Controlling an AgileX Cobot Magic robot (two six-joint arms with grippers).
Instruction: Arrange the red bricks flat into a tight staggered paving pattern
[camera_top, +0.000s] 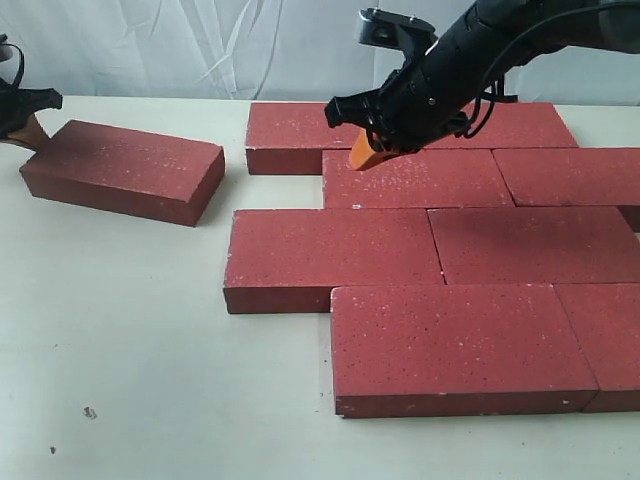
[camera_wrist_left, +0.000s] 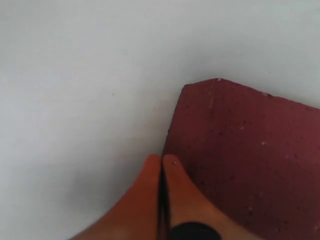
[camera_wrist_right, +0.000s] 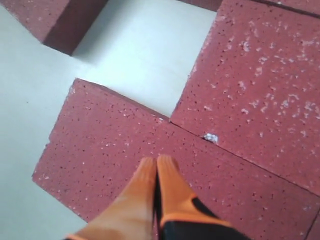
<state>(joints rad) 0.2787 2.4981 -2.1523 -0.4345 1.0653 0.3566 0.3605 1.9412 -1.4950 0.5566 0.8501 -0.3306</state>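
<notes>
Loose brick (camera_top: 120, 168): askew at 9 o'clock, apart from laid bricks (camera_top: 430, 250). Left hand (camera_wrist_left: 161, 162) clenched beside its corner; best pushed toward 3 o'clock, squaring it. Right hand (camera_top: 366, 155) clenched, empty.

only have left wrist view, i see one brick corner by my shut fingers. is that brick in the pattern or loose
observer: it's a loose brick, lying flat at an angle, a clear gap from the paved patch.
operator: where's the other arm
observer: the right gripper is shut, above the back left part of the patch.
operator: how many rows laid
observer: four staggered rows, flat and tight.
</notes>
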